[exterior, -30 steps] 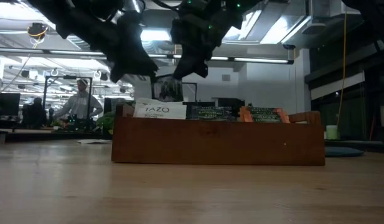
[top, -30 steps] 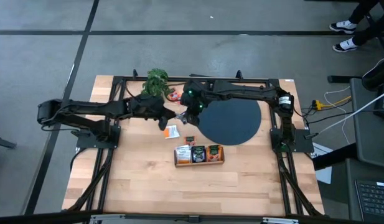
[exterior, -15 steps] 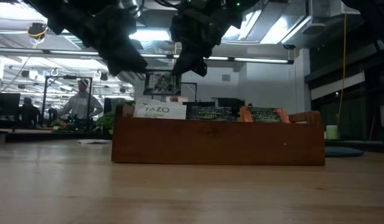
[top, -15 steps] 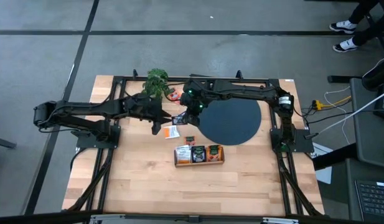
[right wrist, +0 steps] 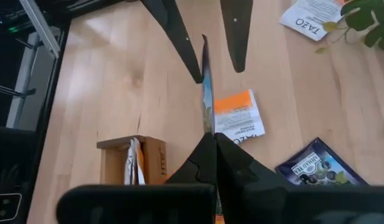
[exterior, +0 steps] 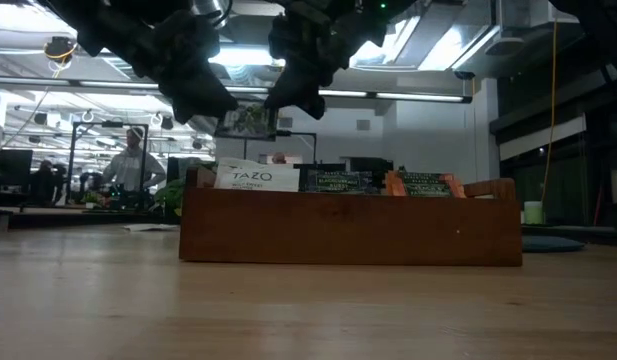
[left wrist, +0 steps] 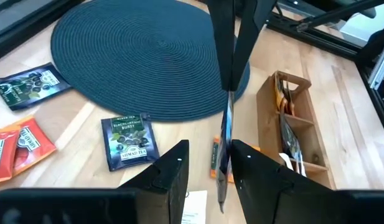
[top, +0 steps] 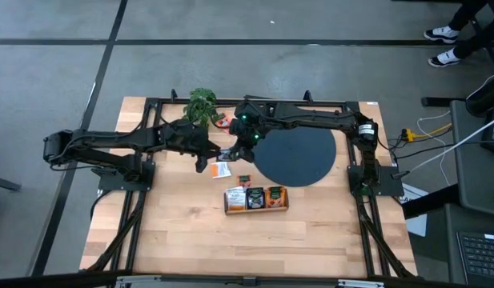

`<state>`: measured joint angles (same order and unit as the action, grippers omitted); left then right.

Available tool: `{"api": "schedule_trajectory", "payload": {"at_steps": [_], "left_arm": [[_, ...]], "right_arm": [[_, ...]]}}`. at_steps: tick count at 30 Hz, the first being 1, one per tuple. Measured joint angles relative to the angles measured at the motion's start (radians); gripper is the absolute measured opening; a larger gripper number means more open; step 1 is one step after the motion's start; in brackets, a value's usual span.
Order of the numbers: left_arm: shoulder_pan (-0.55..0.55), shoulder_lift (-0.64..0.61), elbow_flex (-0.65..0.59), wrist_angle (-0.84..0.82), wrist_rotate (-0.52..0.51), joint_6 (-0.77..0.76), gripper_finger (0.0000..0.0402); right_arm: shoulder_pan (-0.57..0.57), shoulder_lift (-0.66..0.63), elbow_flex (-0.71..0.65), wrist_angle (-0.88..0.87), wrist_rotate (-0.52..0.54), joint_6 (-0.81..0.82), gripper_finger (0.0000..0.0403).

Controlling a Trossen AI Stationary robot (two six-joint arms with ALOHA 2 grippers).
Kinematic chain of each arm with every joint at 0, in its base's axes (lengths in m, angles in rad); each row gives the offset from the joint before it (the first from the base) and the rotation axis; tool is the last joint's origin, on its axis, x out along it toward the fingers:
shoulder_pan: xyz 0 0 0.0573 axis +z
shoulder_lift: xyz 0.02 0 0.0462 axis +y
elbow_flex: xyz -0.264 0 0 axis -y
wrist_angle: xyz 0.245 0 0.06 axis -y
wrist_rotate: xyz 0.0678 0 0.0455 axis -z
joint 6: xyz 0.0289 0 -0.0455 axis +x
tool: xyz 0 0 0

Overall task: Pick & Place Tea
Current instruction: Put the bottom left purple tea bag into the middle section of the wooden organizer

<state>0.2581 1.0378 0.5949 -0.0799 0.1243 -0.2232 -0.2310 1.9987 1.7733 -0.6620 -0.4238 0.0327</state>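
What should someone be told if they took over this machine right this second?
Right gripper: shut on a tea packet, holding it edge-on in the air above the table.
Left gripper: open, fingers either side of that packet, not gripping it.
Wooden box: already holds some packets.
Loose on the table: an orange-and-white packet, dark packets beside the round mat, orange-red ones, a white one near the plant.
Left to do: probably pass the held packet to the left gripper, then set it down on the table.
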Motion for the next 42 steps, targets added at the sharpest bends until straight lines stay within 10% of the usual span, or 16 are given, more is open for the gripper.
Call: {"api": "schedule_trajectory", "payload": {"at_steps": [22, 37, 42], "left_arm": [[0.000, -0.008, 0.000, -0.006, -0.007, -0.183, 0.0012], [-0.017, -0.012, -0.353, 0.961, -0.176, -0.446, 0.0011], [-0.034, -0.011, -0.339, 1.017, -0.186, -0.445, 0.0011]], "right_arm": [[-0.027, -0.053, -0.001, -0.070, -0.015, 0.039, 0.0054], [-0.057, -0.224, -0.092, 0.008, 0.038, 0.092, 0.0154], [-0.057, -0.226, -0.092, 0.135, 0.038, 0.144, 0.0177]]}}
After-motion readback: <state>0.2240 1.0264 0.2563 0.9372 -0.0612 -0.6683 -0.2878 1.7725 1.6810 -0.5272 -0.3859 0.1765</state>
